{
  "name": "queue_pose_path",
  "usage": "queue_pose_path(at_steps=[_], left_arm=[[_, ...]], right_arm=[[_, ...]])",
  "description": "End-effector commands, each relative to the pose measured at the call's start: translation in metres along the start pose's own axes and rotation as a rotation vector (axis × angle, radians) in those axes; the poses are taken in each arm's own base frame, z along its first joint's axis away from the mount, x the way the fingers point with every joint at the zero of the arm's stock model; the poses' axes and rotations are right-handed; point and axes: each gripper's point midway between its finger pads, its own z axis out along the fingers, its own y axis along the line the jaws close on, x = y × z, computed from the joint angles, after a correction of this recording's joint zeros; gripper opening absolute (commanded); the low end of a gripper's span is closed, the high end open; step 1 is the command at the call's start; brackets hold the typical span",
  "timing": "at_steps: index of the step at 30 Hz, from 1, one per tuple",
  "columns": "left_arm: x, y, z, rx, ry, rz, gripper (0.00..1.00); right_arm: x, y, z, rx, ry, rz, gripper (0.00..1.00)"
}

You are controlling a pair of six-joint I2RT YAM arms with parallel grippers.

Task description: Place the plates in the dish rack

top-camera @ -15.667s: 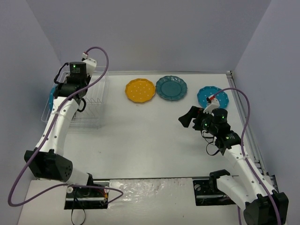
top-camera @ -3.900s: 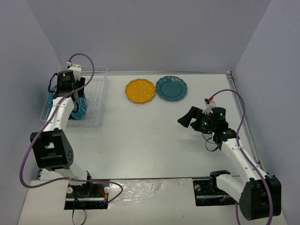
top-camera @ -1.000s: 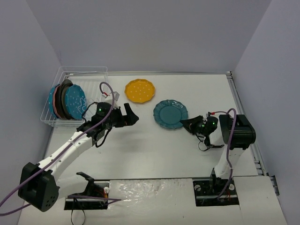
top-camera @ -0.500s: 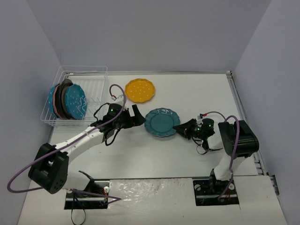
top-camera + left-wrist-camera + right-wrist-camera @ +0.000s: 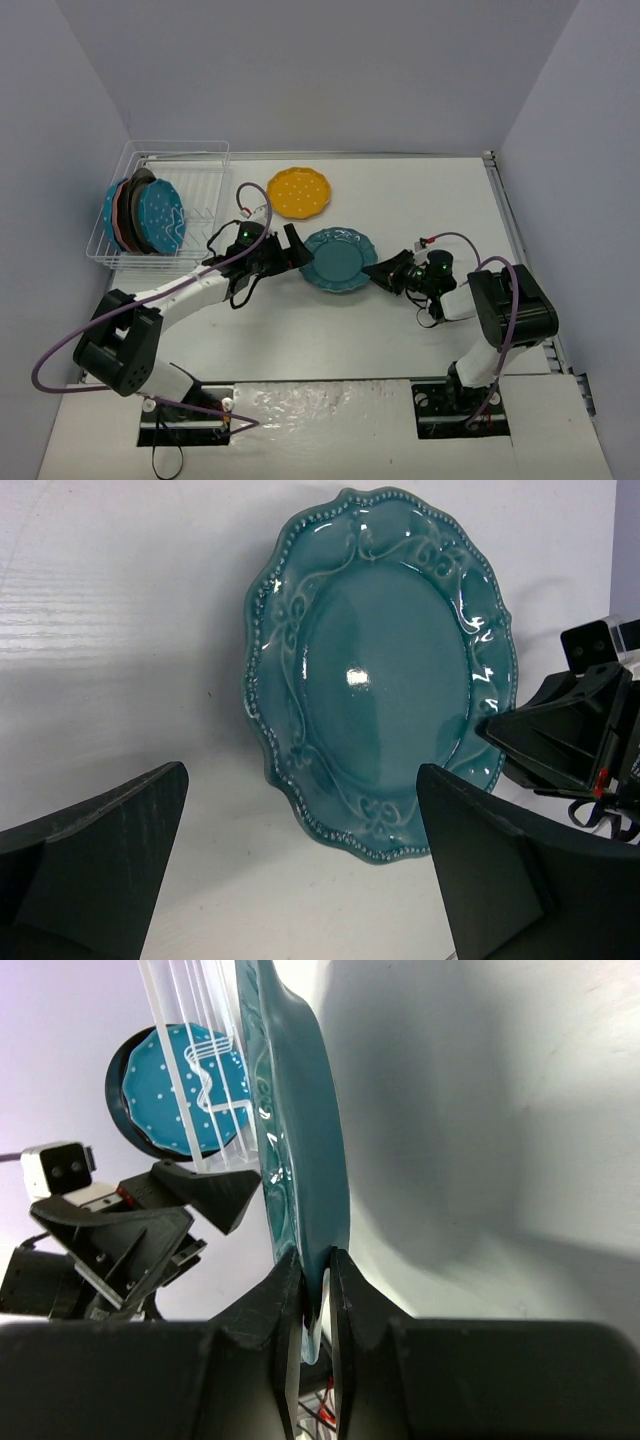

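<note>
The right gripper (image 5: 316, 1260) is pinched tight on the right rim of the dark teal scalloped plate (image 5: 338, 258), its two fingers closed down to the thickness of the glazed edge. The plate is at mid-table, tipped up off the white table (image 5: 430, 200) rather than lying flat: the right wrist view sees it almost edge-on with a shadow spread beneath it, and the left wrist view looks onto its raised face. That tilt looks deliberate, since a plate lying flat offers no edge for a second claw to close on. The left gripper (image 5: 292, 243) hovers just beside the plate's left rim, facing it, with its jaws spread wide and nothing in them. It is apparently lined up to take the plate over, because the rack lies on the left arm's side, well apart from the right arm. The rectangular dish rack of clear plastic and thin white wire (image 5: 180, 144) stands at the far left of the table. Several plates stand on edge between its tines, with a bright blue dotted plate (image 5: 160, 218) on the right of the row, next to the free slots. The yellow scalloped dotted plate (image 5: 298, 192) lies flat on the table, just beyond the teal one and right of the rack, not yet loaded.
</note>
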Motion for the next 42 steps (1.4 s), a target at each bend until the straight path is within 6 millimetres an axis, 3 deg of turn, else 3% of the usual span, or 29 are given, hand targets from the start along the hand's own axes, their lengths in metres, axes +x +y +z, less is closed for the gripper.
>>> queue_pose_path(at_steps=[1, 11, 16, 21, 24, 28, 37, 42], left_arm=[[-0.027, -0.036, 0.001, 0.112, -0.074, -0.032, 0.97], [-0.03, -0.045, 0.008, 0.137, -0.062, -0.109, 0.97], [-0.032, -0.062, 0.012, 0.223, -0.055, -0.163, 0.96], [-0.031, -0.077, 0.011, 0.316, -0.039, -0.226, 0.87], [-0.03, -0.08, 0.009, 0.342, -0.04, -0.244, 0.76], [-0.033, -0.084, 0.003, 0.36, -0.051, -0.255, 0.54], [-0.038, -0.089, -0.014, 0.362, -0.072, -0.23, 0.28], [-0.046, -0.098, -0.025, 0.388, -0.089, -0.204, 0.0]], right_arm=[[0.004, 0.135, -0.024, -0.471, -0.01, -0.357, 0.0], [0.014, 0.156, -0.036, -0.529, 0.008, -0.388, 0.0], [0.02, 0.166, -0.04, -0.556, 0.018, -0.409, 0.0], [0.023, 0.169, -0.043, -0.566, 0.026, -0.425, 0.0], [0.024, 0.167, -0.043, -0.563, 0.026, -0.425, 0.0], [0.025, 0.166, -0.044, -0.562, 0.025, -0.428, 0.0], [0.024, 0.162, -0.042, -0.553, 0.027, -0.432, 0.0], [0.022, 0.157, -0.04, -0.533, 0.024, -0.438, 0.01]])
